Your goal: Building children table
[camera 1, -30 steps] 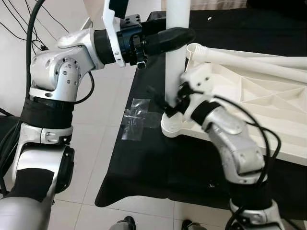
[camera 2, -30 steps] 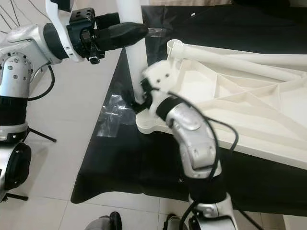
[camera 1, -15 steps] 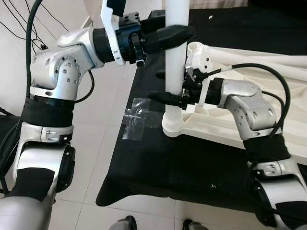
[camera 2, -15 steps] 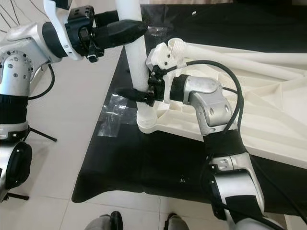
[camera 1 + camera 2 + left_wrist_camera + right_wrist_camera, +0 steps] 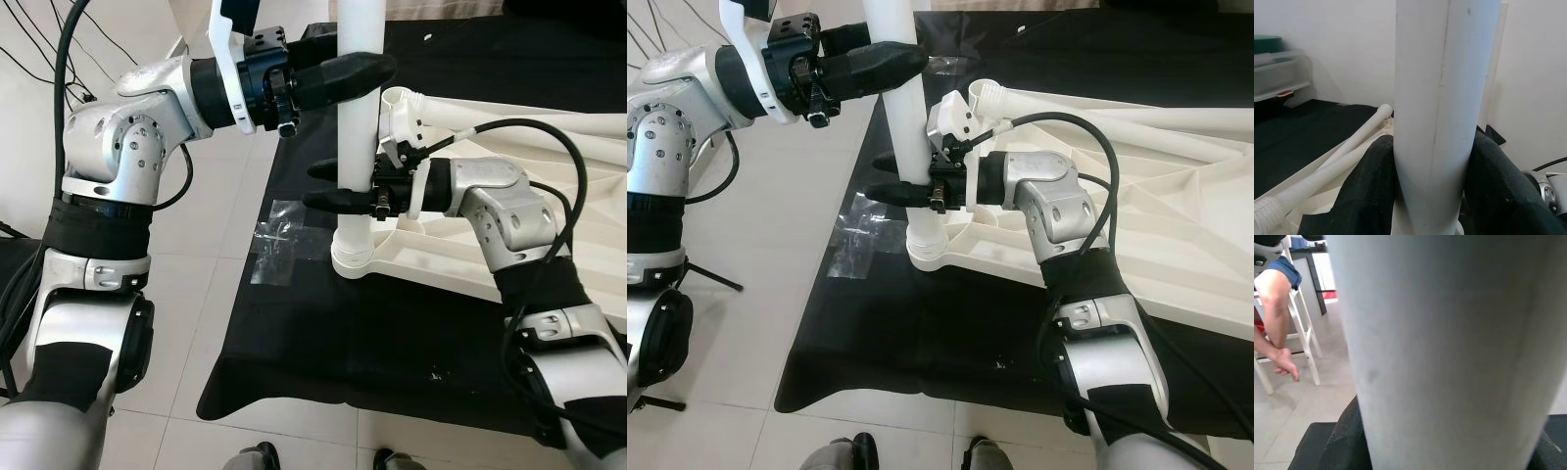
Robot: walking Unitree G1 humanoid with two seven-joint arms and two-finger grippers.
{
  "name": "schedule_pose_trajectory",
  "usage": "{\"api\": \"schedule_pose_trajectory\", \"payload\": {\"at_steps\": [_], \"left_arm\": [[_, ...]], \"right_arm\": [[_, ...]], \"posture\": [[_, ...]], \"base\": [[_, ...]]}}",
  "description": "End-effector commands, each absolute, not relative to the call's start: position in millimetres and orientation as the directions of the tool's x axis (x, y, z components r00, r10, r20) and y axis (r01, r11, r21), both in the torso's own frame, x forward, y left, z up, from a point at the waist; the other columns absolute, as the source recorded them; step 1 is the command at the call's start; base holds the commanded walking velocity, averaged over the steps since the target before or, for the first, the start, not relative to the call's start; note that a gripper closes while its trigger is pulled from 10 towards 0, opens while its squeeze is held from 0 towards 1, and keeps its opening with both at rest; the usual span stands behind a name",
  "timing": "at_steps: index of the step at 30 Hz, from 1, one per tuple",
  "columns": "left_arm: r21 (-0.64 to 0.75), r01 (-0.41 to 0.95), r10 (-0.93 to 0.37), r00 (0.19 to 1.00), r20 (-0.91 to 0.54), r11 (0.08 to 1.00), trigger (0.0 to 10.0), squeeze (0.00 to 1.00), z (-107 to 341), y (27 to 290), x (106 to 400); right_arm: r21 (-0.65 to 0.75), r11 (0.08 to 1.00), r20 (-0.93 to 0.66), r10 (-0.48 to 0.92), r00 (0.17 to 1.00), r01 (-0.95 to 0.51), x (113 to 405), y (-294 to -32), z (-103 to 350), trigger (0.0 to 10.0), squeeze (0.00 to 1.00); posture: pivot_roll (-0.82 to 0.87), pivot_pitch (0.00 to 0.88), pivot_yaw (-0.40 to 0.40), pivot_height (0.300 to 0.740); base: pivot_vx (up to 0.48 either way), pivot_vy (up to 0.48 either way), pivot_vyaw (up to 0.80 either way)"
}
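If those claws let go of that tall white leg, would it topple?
Possibly not at once: the leg stands upright with its foot in the tabletop's corner socket. It looks like stiff, probably light plastic. Being tall and narrow, it could tip if seated loosely.

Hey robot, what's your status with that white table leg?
Left tool clamps upright table leg high. Right tool grips it lower. Leg seated in tabletop corner socket. Nothing blocking.
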State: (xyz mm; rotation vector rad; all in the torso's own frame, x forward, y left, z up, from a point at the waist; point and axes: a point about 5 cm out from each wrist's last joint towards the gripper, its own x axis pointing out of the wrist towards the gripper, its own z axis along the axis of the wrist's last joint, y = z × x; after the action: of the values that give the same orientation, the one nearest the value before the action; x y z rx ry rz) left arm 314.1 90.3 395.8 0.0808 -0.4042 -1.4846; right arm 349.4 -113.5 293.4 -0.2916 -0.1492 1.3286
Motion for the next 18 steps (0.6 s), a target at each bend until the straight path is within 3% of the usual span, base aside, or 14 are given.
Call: {"api": "schedule_pose_trajectory", "payload": {"at_steps": [1, 2, 3, 5, 6, 10, 14, 15, 16, 17, 18], "left_arm": [[0.279, 0.96, -0.986, -0.024, 0.168, 0.024, 0.0, 0.0, 386, 78, 311], [0.279, 0.96, -0.986, -0.024, 0.168, 0.024, 0.0, 0.0, 386, 78, 311], [0.268, 0.963, -0.983, -0.007, 0.183, 0.043, 3.0, 0.0, 386, 78, 313], [0.258, 0.964, -0.981, 0.006, 0.193, 0.056, 3.0, 0.0, 387, 79, 313], [0.259, 0.964, -0.981, 0.004, 0.193, 0.055, 10.0, 1.0, 387, 79, 314], [0.257, 0.962, -0.977, 0.039, 0.211, 0.094, 10.0, 1.0, 390, 82, 319], [0.241, 0.96, -0.968, 0.087, 0.237, 0.145, 10.0, 1.0, 393, 86, 322], [0.236, 0.963, -0.97, 0.079, 0.232, 0.135, 10.0, 0.0, 393, 86, 322], [0.236, 0.963, -0.97, 0.079, 0.232, 0.135, 10.0, 0.0, 393, 86, 322], [0.232, 0.964, -0.971, 0.072, 0.228, 0.126, 10.0, 0.0, 393, 86, 321], [0.232, 0.964, -0.971, 0.072, 0.228, 0.126, 10.0, 0.0, 393, 86, 321]], "right_arm": [[-0.256, 0.246, -0.08, 0.958, 0.274, -0.935, 350, -106, 279, 0.0, 0.0], [-0.256, 0.246, -0.08, 0.958, 0.274, -0.935, 350, -106, 279, 0.0, 0.0], [-0.251, 0.276, -0.079, 0.95, 0.303, -0.928, 350, -106, 275, 0.0, 0.0], [-0.247, 0.294, -0.078, 0.944, 0.322, -0.923, 351, -106, 273, 0.0, 0.0], [-0.239, 0.33, -0.078, 0.931, 0.357, -0.913, 351, -105, 270, 0.0, 0.0], [-0.186, 0.574, -0.072, 0.802, 0.593, -0.798, 347, -103, 250, 0.0, 0.0], [-0.117, 0.711, -0.1, 0.686, 0.72, -0.693, 325, -91, 222, 0.0, 0.0], [-0.106, 0.821, -0.12, 0.549, 0.827, -0.561, 322, -92, 211, 0.0, 0.0], [-0.106, 0.821, -0.12, 0.549, 0.827, -0.561, 322, -92, 211, 0.0, 0.0], [-0.121, 0.904, -0.136, 0.393, 0.909, -0.409, 318, -94, 202, 0.0, 0.0], [-0.121, 0.904, -0.136, 0.393, 0.909, -0.409, 318, -94, 202, 0.0, 0.0]], "posture": [[0.03, 0.247, 0.082, 0.74], [0.03, 0.247, 0.082, 0.74], [0.03, 0.249, 0.08, 0.74], [0.03, 0.249, 0.08, 0.74], [0.03, 0.253, 0.076, 0.74], [0.02, 0.261, 0.059, 0.74], [0.02, 0.267, 0.056, 0.74], [0.02, 0.268, 0.056, 0.74], [0.02, 0.268, 0.056, 0.74], [0.02, 0.268, 0.057, 0.74], [0.02, 0.268, 0.057, 0.74]], "base": [[0.0, 0.0, 0.0], [0.0, 0.0, 0.0], [0.0, 0.0, 0.0], [0.0, 0.0, 0.0], [0.0, 0.0, 0.0], [0.0, 0.0, 0.0], [0.0, 0.0, 0.0], [0.0, 0.0, 0.0], [0.0, 0.0, 0.0], [0.0, 0.0, 0.0], [0.0, 0.0, 0.0]]}}
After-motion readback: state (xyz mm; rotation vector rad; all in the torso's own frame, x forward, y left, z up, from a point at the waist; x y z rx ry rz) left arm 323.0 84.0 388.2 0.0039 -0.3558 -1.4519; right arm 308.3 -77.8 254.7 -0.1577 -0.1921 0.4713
